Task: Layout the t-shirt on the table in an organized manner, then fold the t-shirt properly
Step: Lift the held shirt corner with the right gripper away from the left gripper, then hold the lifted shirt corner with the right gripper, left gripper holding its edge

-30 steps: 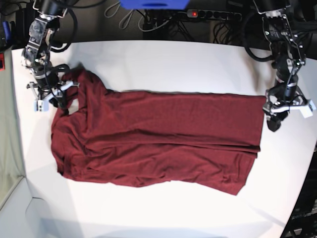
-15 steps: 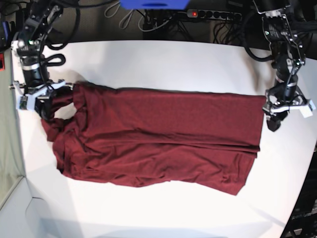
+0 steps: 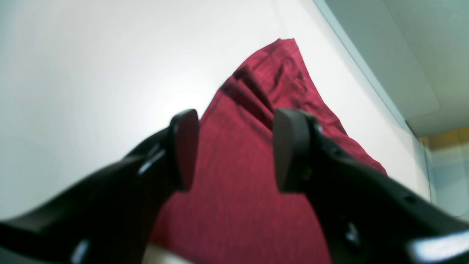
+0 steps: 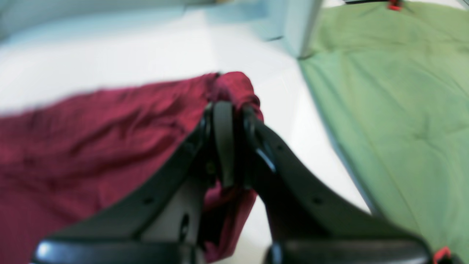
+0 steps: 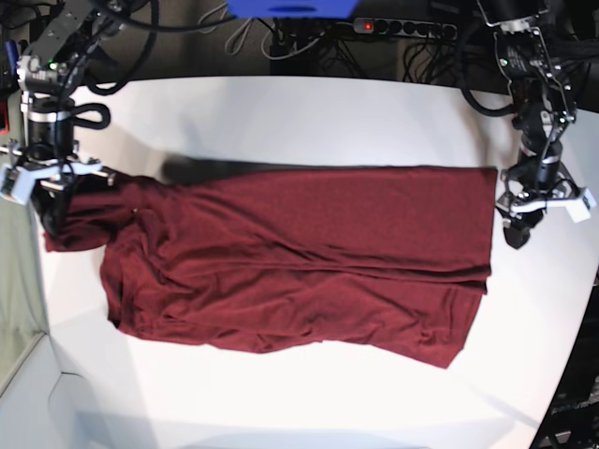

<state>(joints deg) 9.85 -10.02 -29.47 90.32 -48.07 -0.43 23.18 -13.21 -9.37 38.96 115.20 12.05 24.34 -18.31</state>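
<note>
Currently laying out | t-shirt (image 5: 299, 262) lying on tabletop (image 5: 309, 112), soft/limp knit, prob best taken at corners | right pincer (image 4: 229, 121) clamping bunched sleeve end | left pincer (image 3: 234, 150) hanging open, empty, over hem.

You have the dark maroon t-shirt (image 5: 299, 257) stretched lengthwise across the white worktop (image 5: 309, 117), its body lying mostly flat with long soft creases and a doubled layer along the near edge. At the base view's left its end is bunched and lifted off the surface. At the right it ends in a fairly straight edge, lying flat.
</note>
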